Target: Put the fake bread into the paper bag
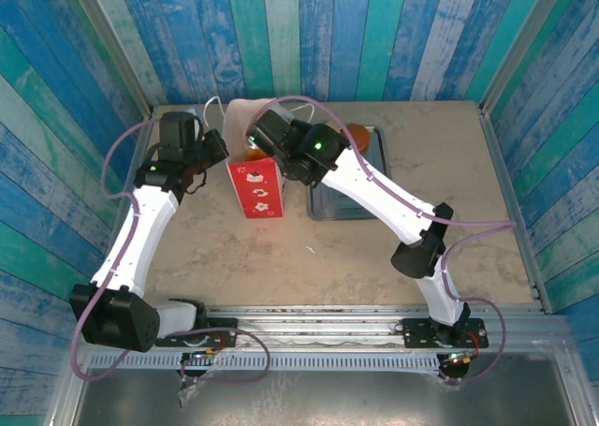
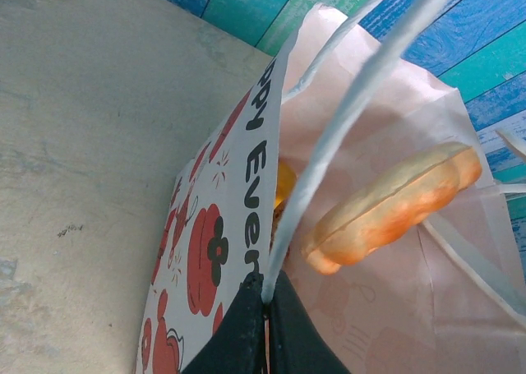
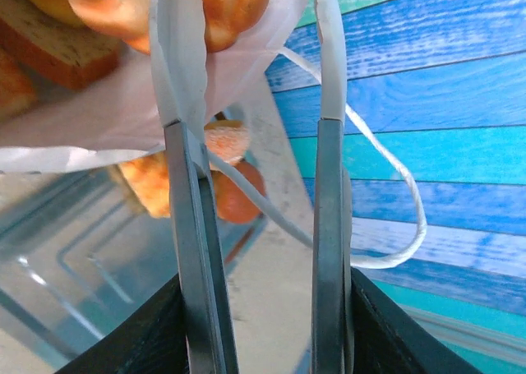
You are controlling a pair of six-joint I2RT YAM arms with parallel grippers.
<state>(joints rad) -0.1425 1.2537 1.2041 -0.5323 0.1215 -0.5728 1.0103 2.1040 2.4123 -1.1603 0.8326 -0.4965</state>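
The paper bag [image 1: 256, 188] stands upright at the table's middle left, red with white pictures. My left gripper [image 2: 267, 302] is shut on its white cord handle [image 2: 345, 119] at the rim, holding the mouth open. My right gripper [image 3: 259, 312] is part open, and its white tips reach over the bag's mouth. A golden-orange piece of fake bread [image 2: 393, 207] lies inside the mouth below those tips. More fake bread [image 3: 57, 57] lies in the bag. Other pieces [image 3: 234, 195] rest on the tray behind.
A flat grey metal tray [image 1: 329, 204] lies right of the bag, under my right arm, with an orange pastry [image 1: 360, 136] at its far end. Blue and green plank walls close the table at the back and sides.
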